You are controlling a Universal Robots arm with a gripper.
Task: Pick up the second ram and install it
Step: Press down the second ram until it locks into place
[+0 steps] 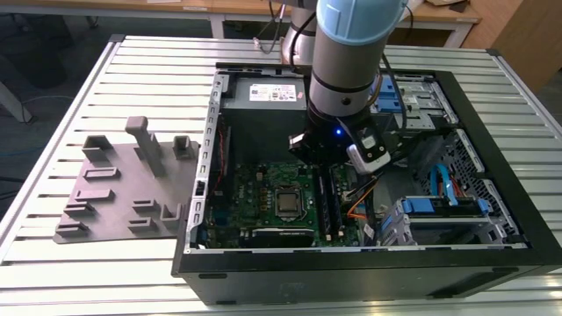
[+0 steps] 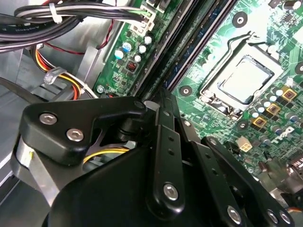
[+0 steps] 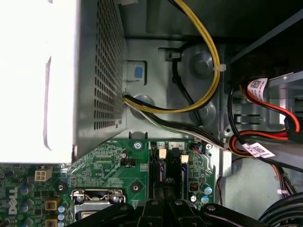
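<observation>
My gripper hangs inside the open computer case, over the far end of the memory slots on the green motherboard. The second ram is a dark narrow stick lying along a slot beside the silver processor socket. In the second wrist view the black fingers come together at the gripper, which is shut, right at the end of the ram. The first wrist view has the gripper over the ram, just short of the white slot latches. The tips do not pinch the stick; whether they touch it is hidden.
A grey plastic tray with upright posts lies on the slatted table at the exterior view's left. A metal power supply and yellow, black and red cables crowd the slot ends. Blue drive brackets sit at the exterior view's right.
</observation>
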